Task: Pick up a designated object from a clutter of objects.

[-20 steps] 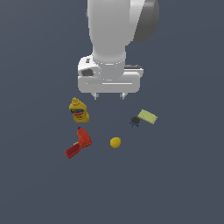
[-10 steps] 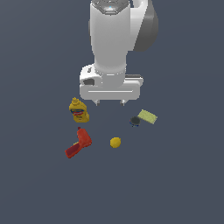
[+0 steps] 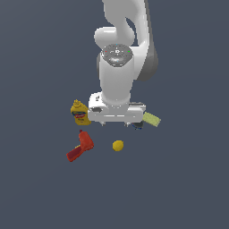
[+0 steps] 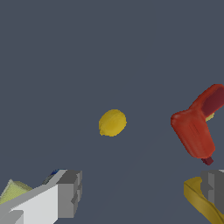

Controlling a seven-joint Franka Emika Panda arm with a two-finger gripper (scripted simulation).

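Exterior view faces the arm from afar; wrist view looks down close, sharing the lemon.

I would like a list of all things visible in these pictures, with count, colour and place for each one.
lemon-like ball: one, yellow, alone on the dark floor, in front of the arm and apart from everything else.
power drill: one, red, lying toward the exterior view's left of the ball.
mustard bottle: one, yellow with a label, upright, behind the drill.
sponge: one, pale yellow-green, flat, toward the exterior view's right.
small dark thing: one, beside the sponge, mostly hidden.
arm: one, white.
end effector: one, fingers spread wide, holding nothing, above the floor.
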